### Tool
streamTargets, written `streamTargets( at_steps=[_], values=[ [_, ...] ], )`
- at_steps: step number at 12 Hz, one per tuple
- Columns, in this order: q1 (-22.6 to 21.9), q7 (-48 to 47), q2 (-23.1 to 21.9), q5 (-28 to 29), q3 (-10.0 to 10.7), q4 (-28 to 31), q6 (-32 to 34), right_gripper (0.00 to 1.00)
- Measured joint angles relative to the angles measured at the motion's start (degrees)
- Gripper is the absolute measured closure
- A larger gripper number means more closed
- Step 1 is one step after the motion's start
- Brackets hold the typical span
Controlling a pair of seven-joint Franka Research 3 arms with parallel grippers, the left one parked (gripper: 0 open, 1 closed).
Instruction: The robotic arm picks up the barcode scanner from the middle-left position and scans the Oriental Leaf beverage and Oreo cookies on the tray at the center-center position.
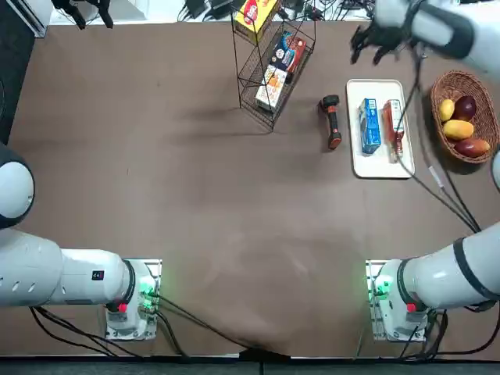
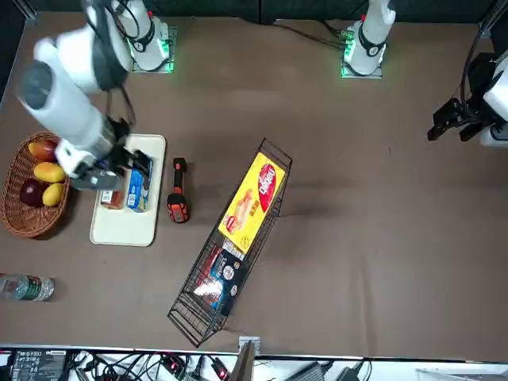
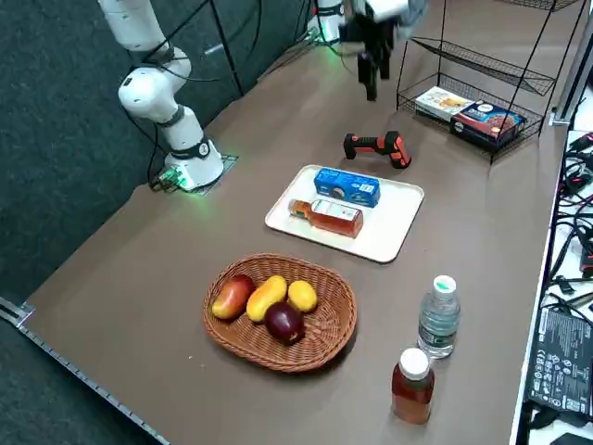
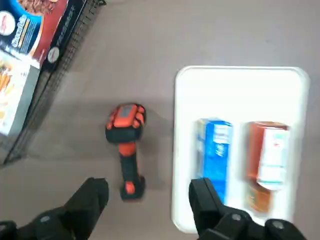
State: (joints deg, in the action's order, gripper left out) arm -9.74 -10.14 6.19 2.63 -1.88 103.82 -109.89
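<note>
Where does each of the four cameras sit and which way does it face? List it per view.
Top: overhead, looking down; both arm bases at the near edge, right gripper beyond the tray.
Front: across the table, facing the robot; bases far.
Right side: raised at the robot's right, looking diagonally over the wicker basket.
Right wrist: on the arm, fingers apart above the barcode scanner.
All four show scanner and tray.

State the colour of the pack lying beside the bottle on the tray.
Blue with white markings; the Oreo cookies show best in the right wrist view.
</note>
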Motion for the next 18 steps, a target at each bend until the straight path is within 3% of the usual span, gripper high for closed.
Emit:
streamTargets(
  at_steps=[3,8,14,18],
  values=[
    [4.4,12.1,-1.2,0.0,0.1,-8.9,13.4,0.0],
    [6.8,17.2,-1.8,-0.2,0.2,-16.4,18.3,0.0],
    [7.7,16.7,-5.3,-4.9,1.5,-16.1,23.4,0.0],
    [8.3,16.2,-10.7,-5.2,1.8,-9.7,22.6,0.0]
  ],
)
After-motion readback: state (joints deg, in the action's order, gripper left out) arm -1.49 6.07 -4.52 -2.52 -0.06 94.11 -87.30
